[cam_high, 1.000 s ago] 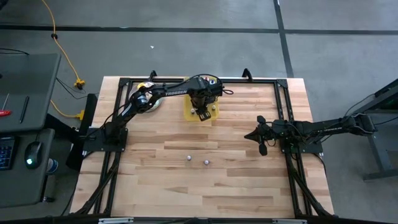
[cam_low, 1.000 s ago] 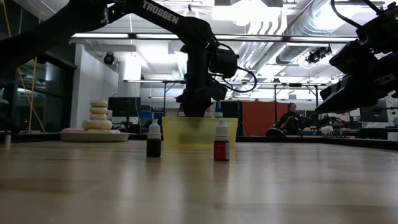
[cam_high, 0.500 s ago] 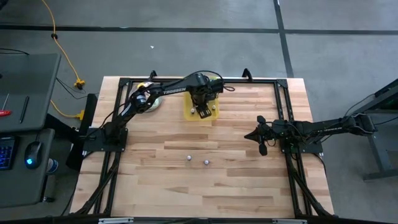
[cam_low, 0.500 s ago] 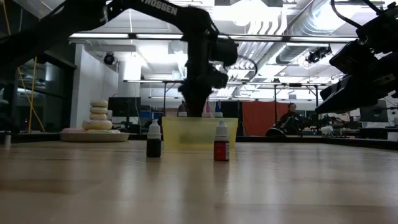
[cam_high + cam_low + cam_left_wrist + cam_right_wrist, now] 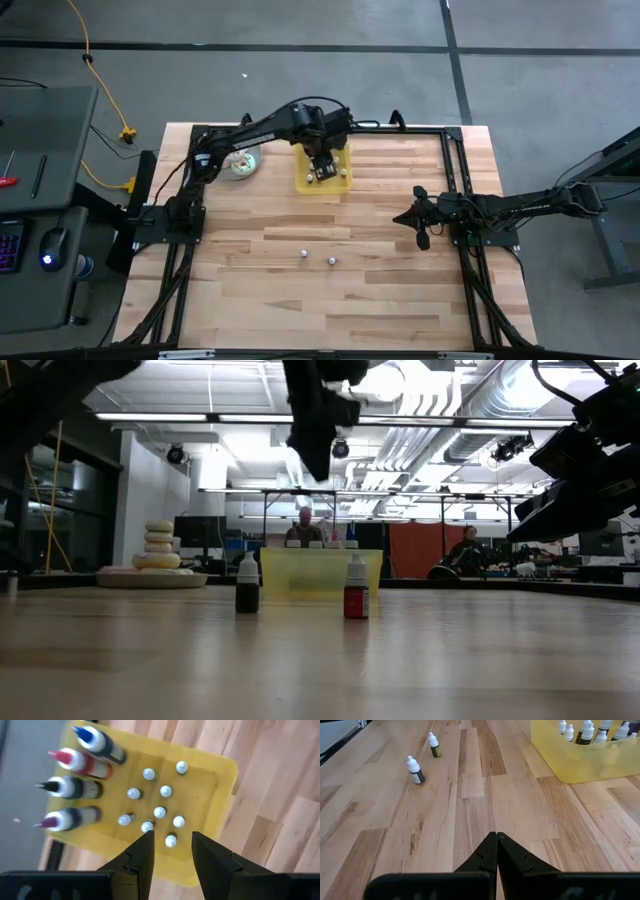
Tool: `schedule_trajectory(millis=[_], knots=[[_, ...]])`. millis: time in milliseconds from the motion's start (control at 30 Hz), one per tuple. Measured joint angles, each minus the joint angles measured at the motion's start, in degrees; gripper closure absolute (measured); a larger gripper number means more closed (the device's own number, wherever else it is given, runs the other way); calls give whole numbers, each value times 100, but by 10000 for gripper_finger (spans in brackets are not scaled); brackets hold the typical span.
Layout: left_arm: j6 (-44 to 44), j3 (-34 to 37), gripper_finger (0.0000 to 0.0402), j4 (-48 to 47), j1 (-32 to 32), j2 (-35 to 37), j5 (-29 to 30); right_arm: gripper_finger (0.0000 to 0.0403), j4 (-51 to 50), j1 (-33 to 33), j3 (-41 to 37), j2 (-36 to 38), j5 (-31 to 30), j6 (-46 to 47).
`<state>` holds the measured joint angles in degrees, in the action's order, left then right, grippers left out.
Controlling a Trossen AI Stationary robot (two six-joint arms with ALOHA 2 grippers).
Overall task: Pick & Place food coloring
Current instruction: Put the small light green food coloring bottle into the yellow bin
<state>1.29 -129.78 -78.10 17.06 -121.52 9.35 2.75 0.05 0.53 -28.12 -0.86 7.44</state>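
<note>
Where pipes run overhead, wooden table (image 5: 320,660).

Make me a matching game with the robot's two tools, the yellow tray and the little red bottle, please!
Things:
1. left tool
2. right tool
3. yellow tray
4. red bottle

States or places:
A. standing alone on the bare wood, next to a dark bottle
B. fingers pressed together, nothing between them
C. holds many small bottles
D. fingers apart, empty, up above the tray

Right pairs: 1-D, 2-B, 3-C, 4-A
</note>
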Motion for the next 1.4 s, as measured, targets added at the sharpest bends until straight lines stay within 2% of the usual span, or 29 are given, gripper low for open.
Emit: schedule_trajectory(millis=[200, 467, 567, 667, 767, 900, 1100, 1233, 1400], knots=[[-1, -1, 277, -185, -318, 744, 286, 402, -2, -1, 0, 0, -1, 0], [-350, 15, 277, -1164, -966, 1493, 321, 402, -2, -1, 0, 0, -2, 0], [-514, 298, 277, -1133, -1350, 1895, 312, 402, 0, 0, 0, 2, 0, 0], [-671, 938, 277, -1025, -1746, 2450, 243, 402, -11, 0, -2, 2, 0, 0], [-915, 1917, 277, -838, -2070, 3100, 169, 402, -9, 0, 0, 1, -1, 0], [-1340, 3568, 277, 113, -2504, 4130, 92, 402, -16, 0, 0, -2, -2, 0], [-1810, 5731, 277, 2030, -3110, 5366, -773, 402, 11, -1, -1, 2, -2, 0], [-1976, 6598, 277, 2750, -3301, 5664, -844, 402, -29, 0, -2, 0, -2, 0], [-1842, 7138, 277, 3262, -3416, 5471, -936, 402, -25, -1, -1, 0, 0, 0]])
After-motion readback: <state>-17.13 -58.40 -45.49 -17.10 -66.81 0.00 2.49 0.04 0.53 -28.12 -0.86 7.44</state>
